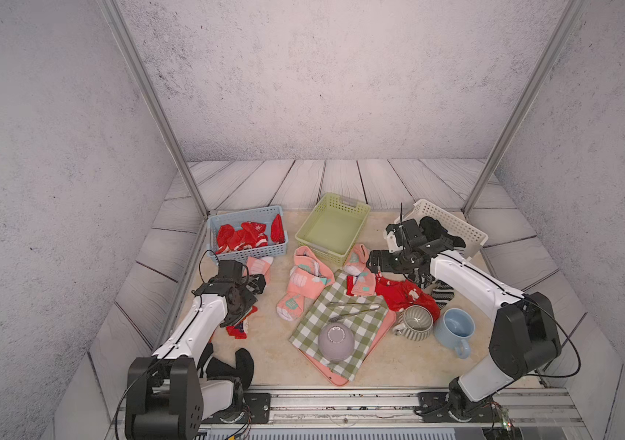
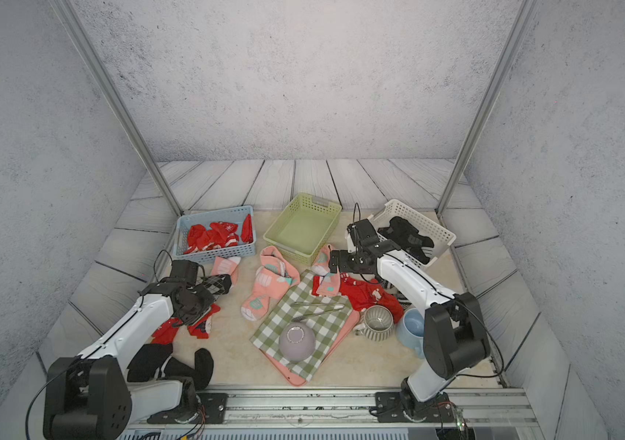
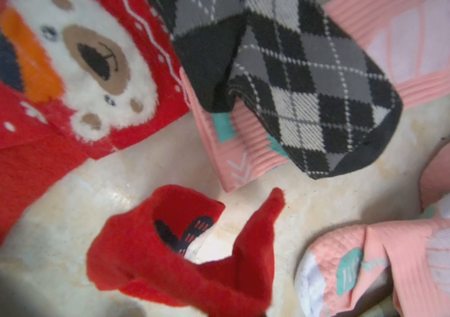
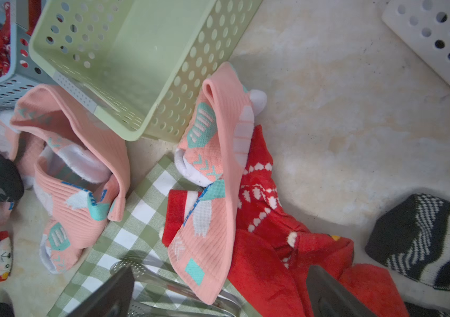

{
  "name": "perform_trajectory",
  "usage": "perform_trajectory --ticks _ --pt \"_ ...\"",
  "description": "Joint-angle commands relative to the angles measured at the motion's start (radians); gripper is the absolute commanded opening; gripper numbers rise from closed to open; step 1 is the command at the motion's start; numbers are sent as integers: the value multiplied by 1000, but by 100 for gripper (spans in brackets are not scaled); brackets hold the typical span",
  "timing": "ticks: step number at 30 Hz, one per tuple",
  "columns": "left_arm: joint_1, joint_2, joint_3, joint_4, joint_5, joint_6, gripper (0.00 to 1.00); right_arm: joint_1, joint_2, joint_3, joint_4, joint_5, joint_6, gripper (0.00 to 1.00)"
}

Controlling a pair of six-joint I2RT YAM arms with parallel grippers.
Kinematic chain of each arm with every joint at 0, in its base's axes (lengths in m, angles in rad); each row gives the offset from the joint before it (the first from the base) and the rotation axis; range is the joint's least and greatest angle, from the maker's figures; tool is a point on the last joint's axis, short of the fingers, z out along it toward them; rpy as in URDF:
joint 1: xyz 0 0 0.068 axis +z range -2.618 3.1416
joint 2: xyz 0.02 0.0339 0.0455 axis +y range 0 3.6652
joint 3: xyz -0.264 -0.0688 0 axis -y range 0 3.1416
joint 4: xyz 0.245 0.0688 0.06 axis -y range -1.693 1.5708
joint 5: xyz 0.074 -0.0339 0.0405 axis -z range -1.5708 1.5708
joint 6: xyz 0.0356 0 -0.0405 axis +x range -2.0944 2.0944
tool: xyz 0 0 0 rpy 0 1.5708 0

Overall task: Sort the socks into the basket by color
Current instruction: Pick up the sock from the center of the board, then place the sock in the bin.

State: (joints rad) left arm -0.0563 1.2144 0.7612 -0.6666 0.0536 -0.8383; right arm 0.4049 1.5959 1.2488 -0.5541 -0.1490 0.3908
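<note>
Beige, mottled stone-look tabletop (image 1: 276, 358), ringed by pale plank-print boards (image 1: 303, 183) and rough grey walls (image 1: 36, 152). Three perforated plastic baskets stood along the far edge. The blue basket (image 1: 250, 253) held red socks (image 1: 244, 236), the green basket (image 1: 331, 228) stood beside it, and the white basket (image 1: 451, 224) was tilted with black socks (image 2: 406, 234) inside.

Loose on the table: ribbed salmon socks (image 1: 305, 282), an argyle sock (image 3: 314, 96), a striped sock (image 4: 424, 241). Checked cloth (image 1: 341, 316) lay over a pink tray (image 1: 337, 379), under an upturned bowl (image 1: 335, 341).

Left arm reached forward, wrist bent down. Left gripper (image 1: 238, 314) was clenched on a fuzzy red sock (image 3: 163, 260), cuff bunched up off the table. Right arm reached inward. Right gripper (image 4: 221, 274) was released, jaws wide, hovering over one of the salmon socks that lay across a red printed sock (image 4: 267, 219).
</note>
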Motion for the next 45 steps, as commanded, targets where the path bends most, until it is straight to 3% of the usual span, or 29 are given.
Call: perform_trajectory --ticks 1,7,18,26,32,40,45 --pt "-28 -55 42 -58 16 8 0 3 -1 7 8 -18 9 99" --pt "-86 -103 166 -103 -10 72 0 3 -2 12 9 -29 12 99" --pt "-119 -48 438 -68 -75 206 0 7 -8 14 6 -33 12 99" --pt "-53 289 827 -24 -19 370 0 7 -26 17 -8 -19 2 99" --pt "-33 562 1119 -14 -69 497 0 7 -49 12 -34 3 -5 99" --pt "-16 840 1284 52 -22 522 0 6 -75 21 -89 58 -27 99" --pt "-20 927 1220 111 43 476 0 -42 -80 20 -150 175 -19 99"
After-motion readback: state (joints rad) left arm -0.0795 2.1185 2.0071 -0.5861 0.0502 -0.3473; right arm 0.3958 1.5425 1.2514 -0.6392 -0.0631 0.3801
